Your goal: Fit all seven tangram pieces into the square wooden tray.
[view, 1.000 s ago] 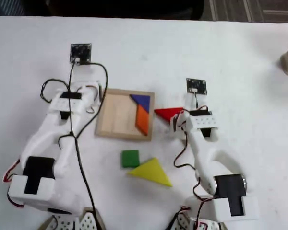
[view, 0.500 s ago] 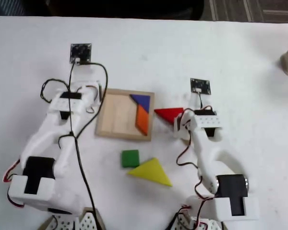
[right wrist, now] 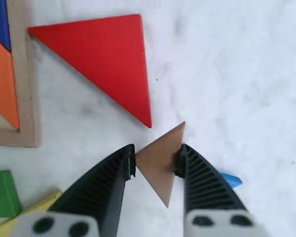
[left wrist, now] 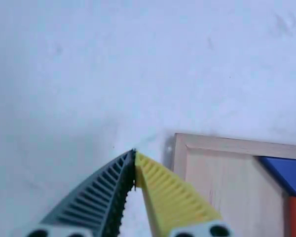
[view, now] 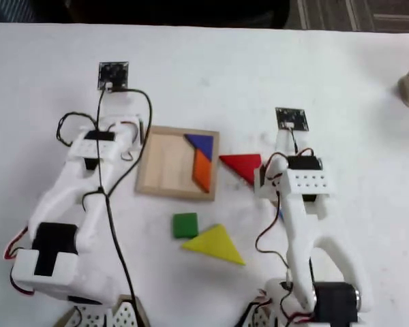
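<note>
Seven pieces are accounted for, and two of them are seated. Nearest the arm bases, the yellow triangle (view: 215, 244) and the green square (view: 185, 225) lie on the table (view: 259, 68), close together in front of the tray.

Further out, the right claw (right wrist: 155, 157) pinches a small brown triangle (right wrist: 161, 165) by its right-angled corner and the long edge opposite, just beside the red triangle (right wrist: 106, 54). Whether it is clear of the table cannot be told. A light blue piece (right wrist: 230, 180) shows one corner behind that claw, so its shape is undetermined.

The square wooden tray (view: 165, 160) holds the blue triangle (view: 201, 143) and the orange piece (view: 202, 169) against its right side. The left claw (left wrist: 134, 158), tips pressed together on nothing, sits at the tray's far left corner.

Judgement: the brown triangle's pick-up is in hand. Next it must be carried past the red triangle to the tray and turned to fit.
</note>
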You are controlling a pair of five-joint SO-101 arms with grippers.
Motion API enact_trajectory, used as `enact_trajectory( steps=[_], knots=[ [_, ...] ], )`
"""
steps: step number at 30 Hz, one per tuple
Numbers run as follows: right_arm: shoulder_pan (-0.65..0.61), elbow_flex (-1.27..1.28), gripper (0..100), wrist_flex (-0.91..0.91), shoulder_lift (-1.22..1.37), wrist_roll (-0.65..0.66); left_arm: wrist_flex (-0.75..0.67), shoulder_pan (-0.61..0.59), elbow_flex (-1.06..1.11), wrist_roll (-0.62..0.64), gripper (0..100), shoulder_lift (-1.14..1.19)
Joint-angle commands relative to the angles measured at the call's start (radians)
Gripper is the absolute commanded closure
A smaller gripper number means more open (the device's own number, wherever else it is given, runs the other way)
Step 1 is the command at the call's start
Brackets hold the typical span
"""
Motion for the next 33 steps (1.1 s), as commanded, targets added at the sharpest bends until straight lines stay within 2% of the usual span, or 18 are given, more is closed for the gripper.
enact_trajectory(
  steps=[1, 9, 14, 20, 26, 31, 33],
  knots=[
    [-0.018, -0.037, 93.6, 0.005, -0.082, 0.015, -0.026, -0.008, -0.005, 0.000, 98, -0.053],
    [-0.185, -0.207, 93.8, 0.007, -0.007, 0.006, -0.026, -0.012, -0.009, 0.000, 98, -0.053],
    [-0.321, -0.359, 93.9, -0.030, 0.160, -0.127, -0.069, -0.042, -0.009, 0.008, 98, -0.051],
    [-0.469, -0.560, 93.7, -0.093, 0.426, -0.187, -0.106, -0.099, -0.011, 0.009, 98, -0.051],
    [-0.521, -0.787, 93.6, -0.097, 0.673, -0.198, -0.112, -0.107, -0.011, 0.009, 98, -0.051],
    [-0.522, -0.948, 93.2, -0.022, 0.800, -0.190, -0.112, -0.101, -0.011, 0.009, 98, -0.051],
    [-0.521, -1.007, 89.5, 0.028, 0.842, -0.190, -0.112, -0.101, -0.011, 0.009, 98, -0.051]
  ],
)
